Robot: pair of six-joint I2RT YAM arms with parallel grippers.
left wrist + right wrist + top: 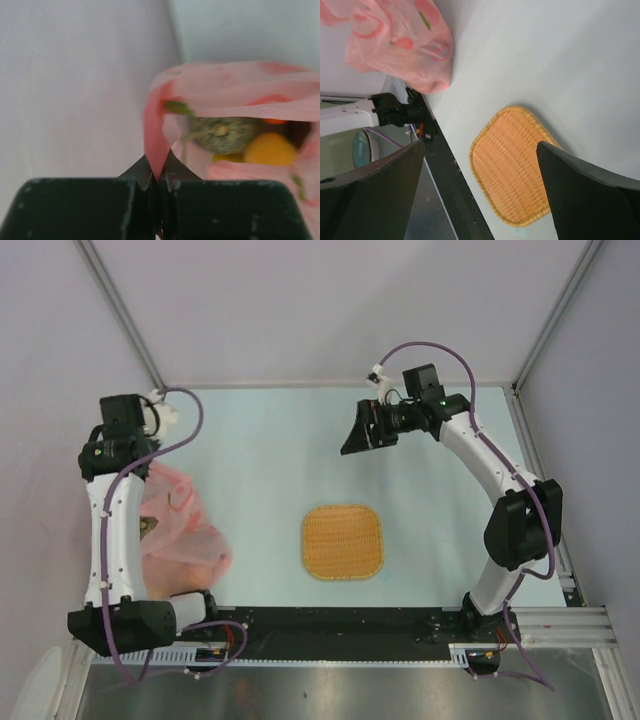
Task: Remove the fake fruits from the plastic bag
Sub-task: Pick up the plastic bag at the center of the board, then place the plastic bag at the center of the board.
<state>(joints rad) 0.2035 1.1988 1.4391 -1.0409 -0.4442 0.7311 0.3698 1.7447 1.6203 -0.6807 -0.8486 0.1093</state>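
There, left arm (105,530) outstretched over bag (200,550)

The plastic bag (190,540), thin, translucent pink-red and crinkly, is seen slumped at the left side of the table (270,460) near the front edge. 1 strip of its rim is drawn taut and pinched between the closed jaws of the left gripper (159,186), w/ the mouth gaping. Inside, at least 4 fake fruits (235,142) can be made out thru the opening: a yellow one below a grey-green netted melon (222,134) w/ stem at centre, a yellow-orange fruit (270,149) touching its right side, and an orange-red sliver (276,121) above that, too blurred to be identified.
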